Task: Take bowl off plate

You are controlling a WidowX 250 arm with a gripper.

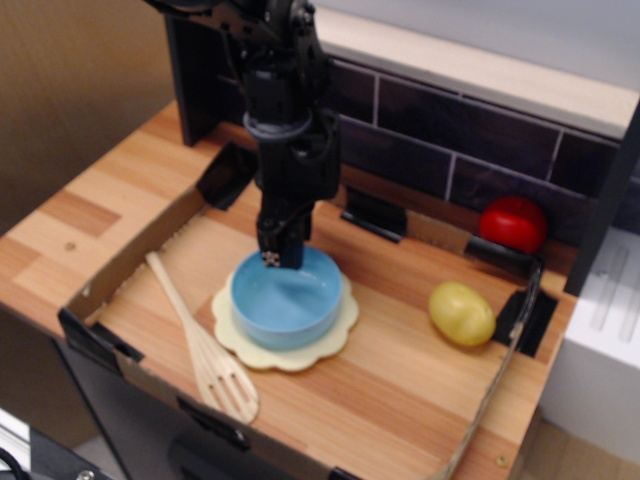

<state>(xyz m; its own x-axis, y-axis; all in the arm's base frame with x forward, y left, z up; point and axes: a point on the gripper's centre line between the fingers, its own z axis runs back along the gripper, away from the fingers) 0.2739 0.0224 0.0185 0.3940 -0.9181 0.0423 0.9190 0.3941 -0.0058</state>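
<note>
The light-blue bowl (287, 296) sits on the cream scalloped plate (262, 349) in the middle of the wooden tray. My black gripper (277, 256) hangs straight down over the bowl's far-left rim, its fingertips at or just touching the rim. The frame is blurred, and I cannot tell whether the fingers are open or shut on the rim. The bowl is empty inside.
A wooden slotted spatula (198, 340) lies left of the plate. A yellow lemon-like fruit (461, 313) lies at the right inside the tray. A red tomato-like fruit (513, 224) sits by the dark tile wall. A cardboard tray wall (128, 260) rings the area.
</note>
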